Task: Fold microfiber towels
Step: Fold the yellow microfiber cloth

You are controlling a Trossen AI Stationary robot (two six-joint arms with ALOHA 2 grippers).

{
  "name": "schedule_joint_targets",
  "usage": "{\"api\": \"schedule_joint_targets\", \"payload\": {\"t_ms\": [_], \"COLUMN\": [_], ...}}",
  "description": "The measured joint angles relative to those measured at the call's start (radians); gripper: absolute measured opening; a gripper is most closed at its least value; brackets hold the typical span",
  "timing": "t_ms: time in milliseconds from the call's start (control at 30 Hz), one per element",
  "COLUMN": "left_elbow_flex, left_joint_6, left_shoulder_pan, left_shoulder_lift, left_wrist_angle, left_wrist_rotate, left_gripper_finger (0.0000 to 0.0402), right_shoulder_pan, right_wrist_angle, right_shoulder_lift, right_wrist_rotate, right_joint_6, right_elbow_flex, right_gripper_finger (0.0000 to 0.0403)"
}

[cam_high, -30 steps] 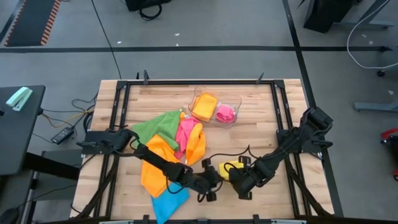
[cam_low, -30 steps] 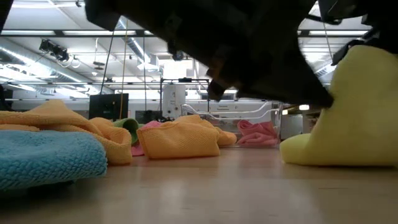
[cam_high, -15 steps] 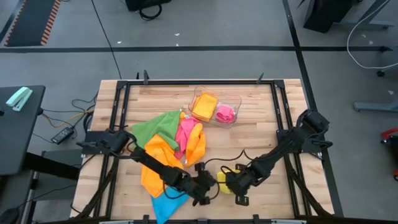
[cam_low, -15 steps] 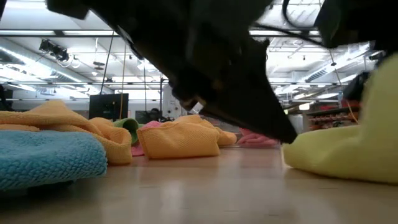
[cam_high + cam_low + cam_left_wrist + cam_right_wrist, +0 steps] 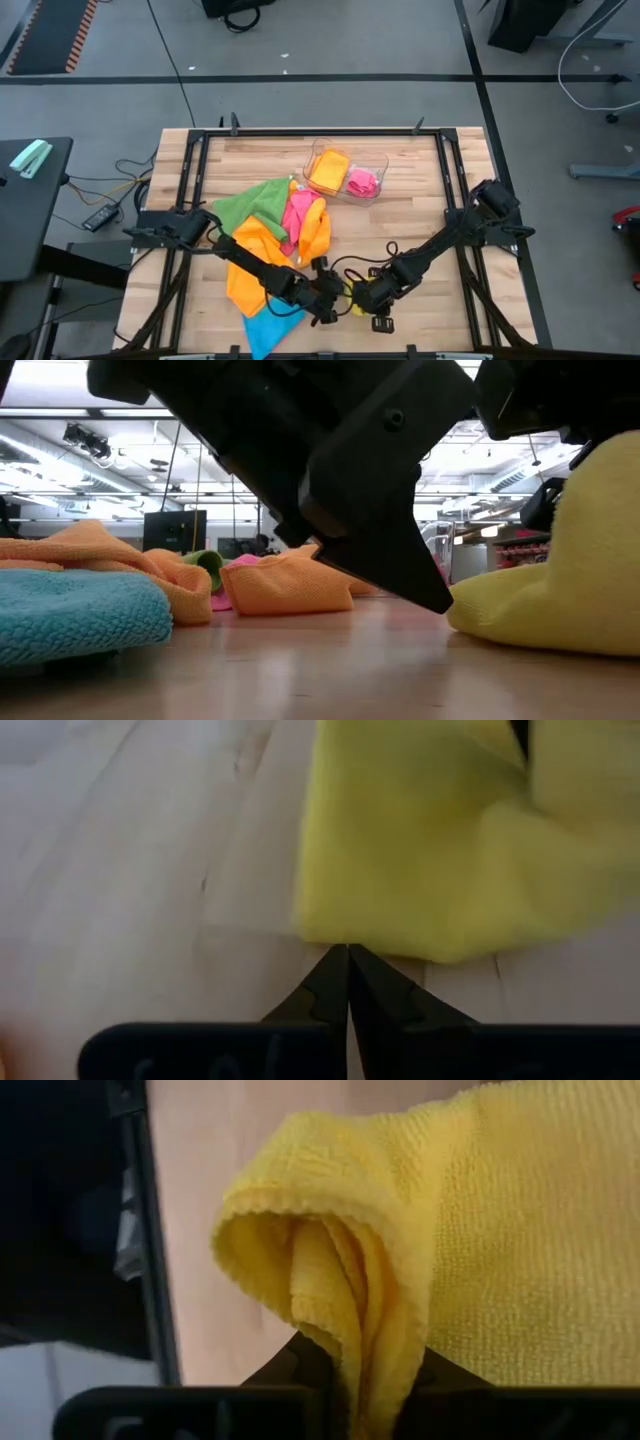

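A yellow microfiber towel (image 5: 560, 590) lies bunched near the table's front edge. In the high view the yellow towel (image 5: 352, 290) is mostly hidden between the two grippers. My right gripper (image 5: 370, 1395) is shut on it from the right. My left gripper (image 5: 347, 952) is shut, its tips at the towel's left edge on the wood. A blue towel (image 5: 270, 325) lies flat at the front left. Orange (image 5: 250, 265), green (image 5: 250, 200) and pink (image 5: 298, 210) towels lie heaped behind it. My left gripper meets the yellow towel's edge (image 5: 350, 935) with its shut fingertips, down at the tabletop. It slants down from the table's left. No cloth shows between the fingers. My right gripper pinches a bunched fold of several layers (image 5: 345, 1320) between its two fingers. It comes steeply from above. The towel's lower part (image 5: 500, 625) rests on the table.
A clear plastic tray (image 5: 375, 160) at the back centre holds a folded orange cloth (image 5: 328, 170) and a pink one (image 5: 362, 181). Black frame rails (image 5: 452, 190) run along the table's sides. Bare wood lies to the right of the grippers.
My right gripper has gone toward the table's front edge and down with the yellow towel, tipping steeper; the towel is now bunched closer to my left gripper. My left gripper has tipped its fingers down to the tabletop at the towel's edge.
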Motion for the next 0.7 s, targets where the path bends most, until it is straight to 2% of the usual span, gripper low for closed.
{"api": "schedule_joint_targets", "payload": {"t_ms": [100,300,467,600,700], "left_elbow_flex": [0.0,0.0,0.0,0.0,0.0], "left_joint_6": [0.005,0.034,0.043,0.045,0.049], "left_shoulder_pan": [0.005,0.005,0.009,0.01,0.01], "left_shoulder_lift": [0.015,0.068,0.073,0.073,0.073], "left_wrist_angle": [0.038,0.162,0.198,0.197,0.194], "left_wrist_rotate": [-0.005,-0.001,0.001,0.002,0.002], "left_gripper_finger": [0.0015,0.0011,0.0021,0.0013,0.0009], "right_shoulder_pan": [-0.015,-0.017,-0.012,-0.035,-0.055], "right_wrist_angle": [0.0,0.007,0.014,0.065,0.063], "right_shoulder_lift": [0.0,0.0,0.0,0.0,0.0], "right_wrist_rotate": [-0.063,-0.06,-0.039,-0.075,-0.093], "right_joint_6": [-0.005,0.026,0.027,-0.017,-0.05], "right_elbow_flex": [0.008,0.012,0.012,0.012,0.012], "right_gripper_finger": [0.005,0.0051,0.0055,0.0079,0.0113]}}
